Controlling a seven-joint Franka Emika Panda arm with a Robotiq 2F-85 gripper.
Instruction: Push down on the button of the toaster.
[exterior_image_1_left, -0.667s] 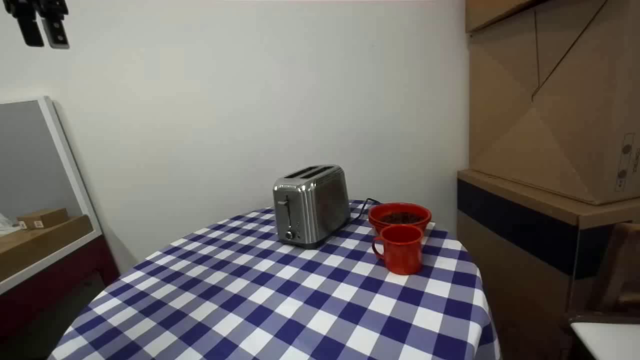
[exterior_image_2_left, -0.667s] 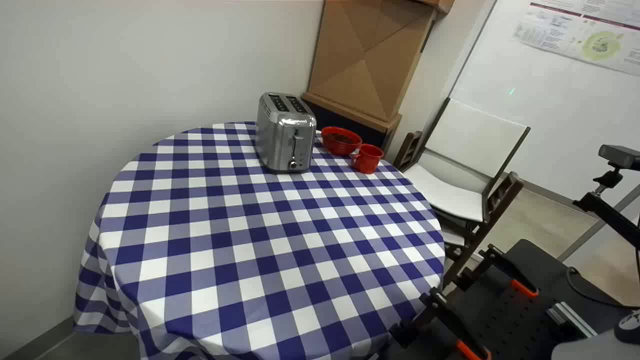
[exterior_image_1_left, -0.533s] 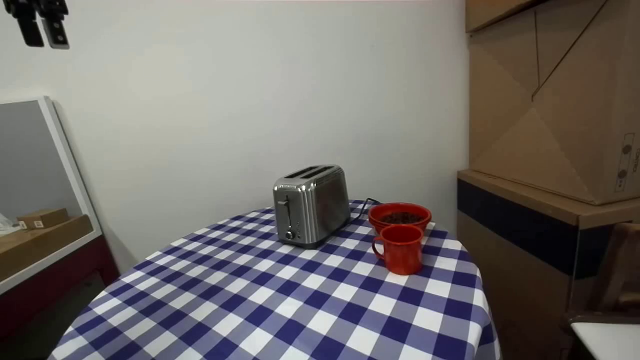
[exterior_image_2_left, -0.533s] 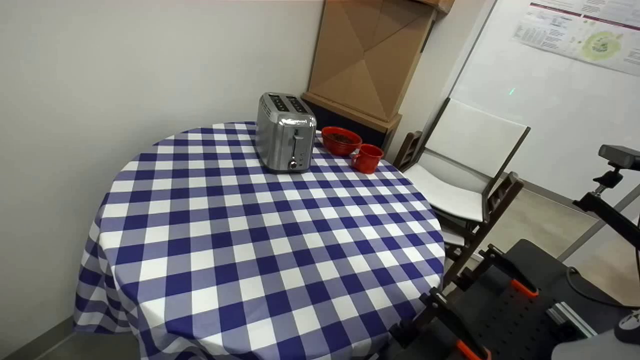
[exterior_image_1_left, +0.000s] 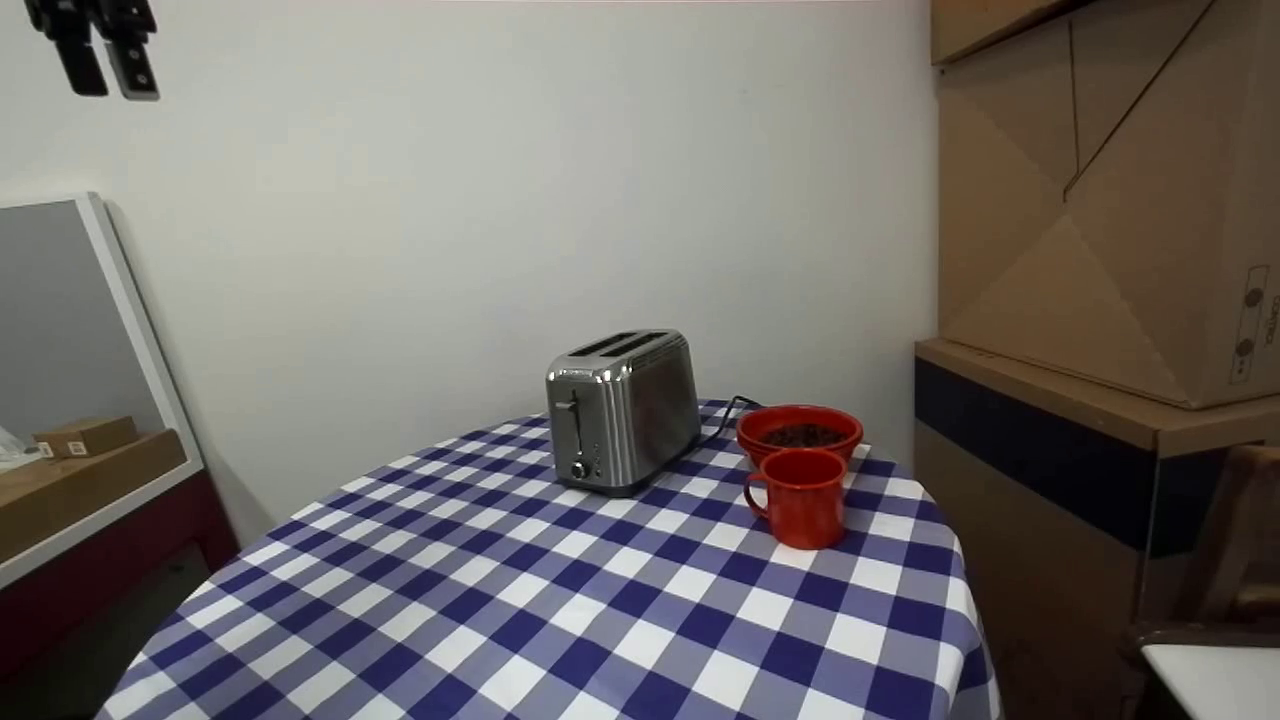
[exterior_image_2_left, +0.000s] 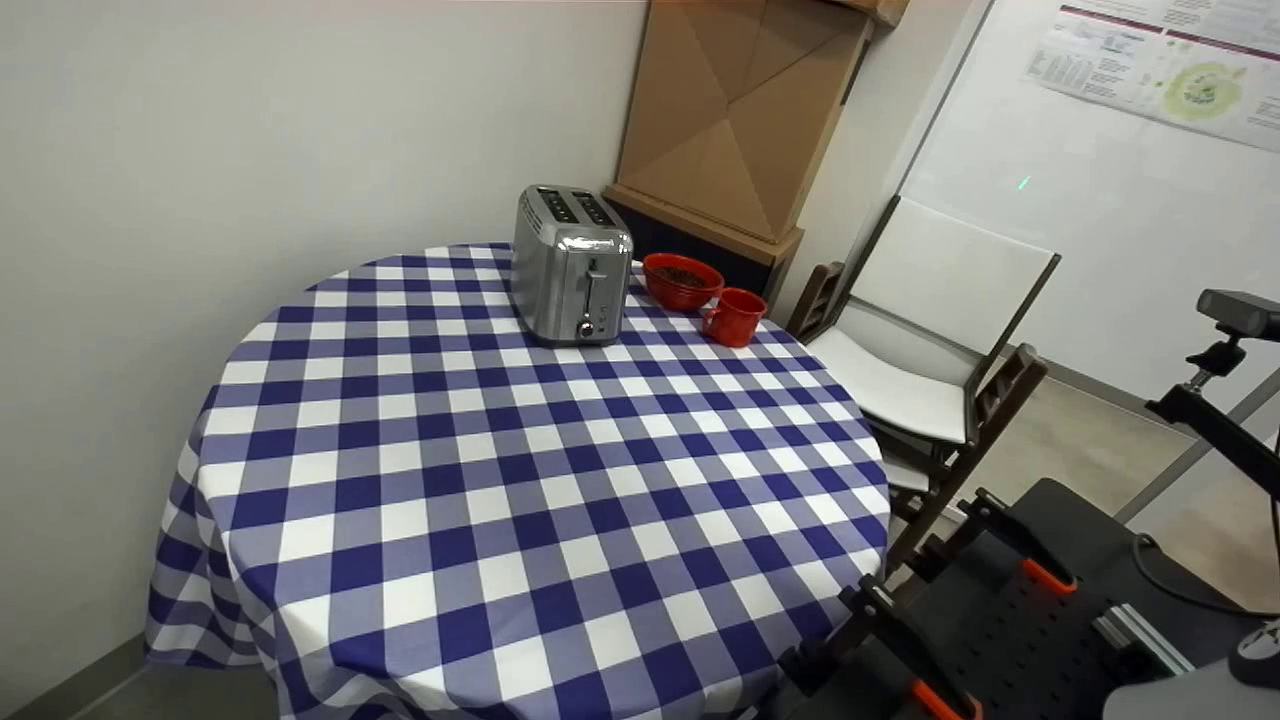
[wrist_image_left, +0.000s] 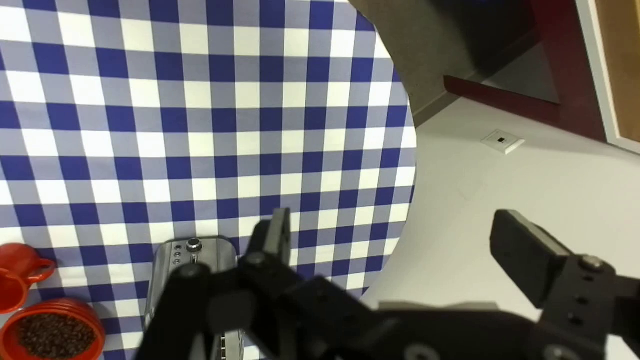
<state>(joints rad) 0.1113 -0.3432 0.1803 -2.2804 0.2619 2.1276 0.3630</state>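
Black two-finger gripper (exterior_image_1_left: 116, 96), jaws apart, should close before pushing flat grey lever (exterior_image_2_left: 596, 275) down on boxy silver toaster (exterior_image_1_left: 635, 415) below.

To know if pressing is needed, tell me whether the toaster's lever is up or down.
Up: in both exterior views the lever sits near the top of its slot.

Loads of room in front of the toaster (exterior_image_2_left: 565, 275)

Bare cloth (exterior_image_2_left: 480, 450) runs right up to the side with the lever (exterior_image_2_left: 596, 275), and it's open air from there to the gripper (exterior_image_1_left: 117, 93), hanging high. Tight bit's one flank: bowl (exterior_image_2_left: 685, 298) and mug (exterior_image_1_left: 806, 505) sit near it, with a cord (exterior_image_1_left: 735, 400) showing in the gap. Behind it, wall (exterior_image_1_left: 400, 200).
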